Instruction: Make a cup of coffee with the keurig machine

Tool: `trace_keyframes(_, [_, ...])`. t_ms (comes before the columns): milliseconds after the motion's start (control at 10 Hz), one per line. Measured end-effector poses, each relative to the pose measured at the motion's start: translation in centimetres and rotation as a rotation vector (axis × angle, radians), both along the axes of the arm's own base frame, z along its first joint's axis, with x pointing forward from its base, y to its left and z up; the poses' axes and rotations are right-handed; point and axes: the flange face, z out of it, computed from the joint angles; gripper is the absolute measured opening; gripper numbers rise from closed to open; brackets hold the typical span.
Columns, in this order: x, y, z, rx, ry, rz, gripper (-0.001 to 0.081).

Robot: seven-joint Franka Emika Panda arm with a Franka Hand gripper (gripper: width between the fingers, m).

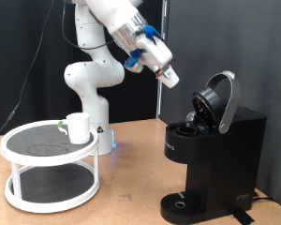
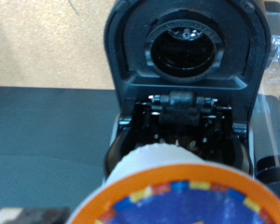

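Both views show a pod (image 2: pixel 182 191), apparently held by the fingers (image 1: pixel 169 80), before the open keurig machine (image 2: pixel 185 84).

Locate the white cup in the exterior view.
The cup stands on the top shelf of the white round stand at the exterior view's left, beside the arm's base, far from the keurig machine.

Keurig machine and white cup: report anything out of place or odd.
Nothing is spilled or damaged. The keurig machine has its lid up, and the cup stands on the white two-tier stand, not on the drip tray.
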Motion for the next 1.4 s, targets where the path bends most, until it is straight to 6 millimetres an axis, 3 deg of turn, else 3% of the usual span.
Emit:
trace_keyframes(1000, [0.4, 5.5, -8.7, -0.141, 0.033, 0.028, 0.0396])
trace_keyframes(1400, [0.8, 6.6, -10.8, -0.159, 0.044, 0.027, 0.0396])
